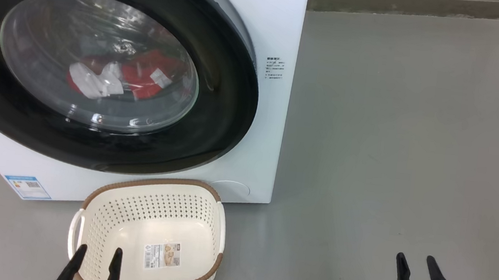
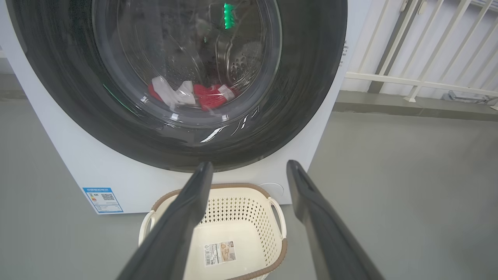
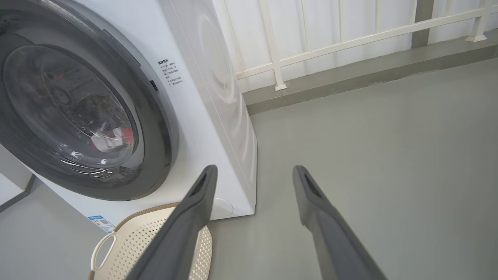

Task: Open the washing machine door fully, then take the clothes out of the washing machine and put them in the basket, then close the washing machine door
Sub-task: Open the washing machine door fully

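Head camera looks down, wrist cameras forward; all 3 share door (image 1: 221, 122) and basket (image 1: 152, 209).

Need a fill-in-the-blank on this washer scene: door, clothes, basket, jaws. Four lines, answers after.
1. The washing machine door is ____.
2. The red and white clothes lie ____ the washing machine, seen through the glass.
3. The basket on the floor is ____ of clothes.
4. The left gripper and the right gripper both have their jaws ____.

Missing words: closed; inside; empty; open.
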Controlling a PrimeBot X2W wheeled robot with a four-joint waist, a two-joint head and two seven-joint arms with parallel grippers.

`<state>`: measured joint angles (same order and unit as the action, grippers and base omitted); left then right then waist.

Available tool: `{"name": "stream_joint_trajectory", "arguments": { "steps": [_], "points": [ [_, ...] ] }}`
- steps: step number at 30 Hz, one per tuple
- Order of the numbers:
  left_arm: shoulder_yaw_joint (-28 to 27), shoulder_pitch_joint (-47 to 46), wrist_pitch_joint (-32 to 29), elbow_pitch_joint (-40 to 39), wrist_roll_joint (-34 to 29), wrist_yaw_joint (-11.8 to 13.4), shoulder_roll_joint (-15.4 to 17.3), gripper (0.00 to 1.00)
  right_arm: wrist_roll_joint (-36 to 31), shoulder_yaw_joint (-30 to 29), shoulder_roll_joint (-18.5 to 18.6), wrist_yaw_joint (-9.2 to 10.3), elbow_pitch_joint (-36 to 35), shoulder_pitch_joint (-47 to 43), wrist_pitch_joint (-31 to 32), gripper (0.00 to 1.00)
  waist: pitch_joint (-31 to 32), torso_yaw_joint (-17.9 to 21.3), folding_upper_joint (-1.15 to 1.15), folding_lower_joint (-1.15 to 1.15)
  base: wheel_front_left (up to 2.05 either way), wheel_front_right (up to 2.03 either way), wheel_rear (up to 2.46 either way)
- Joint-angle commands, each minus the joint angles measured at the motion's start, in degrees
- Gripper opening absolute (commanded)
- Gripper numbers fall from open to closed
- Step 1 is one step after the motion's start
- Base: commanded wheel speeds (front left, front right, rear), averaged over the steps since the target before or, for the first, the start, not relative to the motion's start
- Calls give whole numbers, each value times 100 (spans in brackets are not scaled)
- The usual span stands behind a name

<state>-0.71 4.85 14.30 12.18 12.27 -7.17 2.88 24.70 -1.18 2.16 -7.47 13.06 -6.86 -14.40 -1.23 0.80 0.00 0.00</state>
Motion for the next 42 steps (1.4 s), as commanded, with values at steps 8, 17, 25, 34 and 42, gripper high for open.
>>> {"name": "stream_joint_trajectory", "arguments": {
  "steps": [8, 17, 25, 34, 42],
  "points": [
    [-110, -124, 70, -173, 50, -32, 88, 100, 604, 387, 74, -2, -210, 858, -60, 0, -168, -55, 0, 0, 0, 0, 0],
    [39, -383, 70, -253, 160, -32, 170, 100, 1415, 549, 73, -2, -238, 2208, -60, 0, -696, -250, 0, 0, 0, 0, 0],
    [225, -911, 70, -263, 441, -32, 212, 100, 2125, 875, 179, -2, 96, 3579, -60, 0, -1482, -643, 0, 0, 0, 0, 0],
    [457, -1522, 70, -203, 683, -32, 207, 100, 4093, 1918, 855, -2, 623, 5185, 407, 0, -2260, -1034, 0, 0, 0, 0, 0],
    [625, -1765, 70, -127, 782, -32, 177, 100, 5495, 2341, 1302, -2, 415, 5799, 1404, 0, -2507, -1230, 0, 0, 0, 0, 0]
  ]
}}
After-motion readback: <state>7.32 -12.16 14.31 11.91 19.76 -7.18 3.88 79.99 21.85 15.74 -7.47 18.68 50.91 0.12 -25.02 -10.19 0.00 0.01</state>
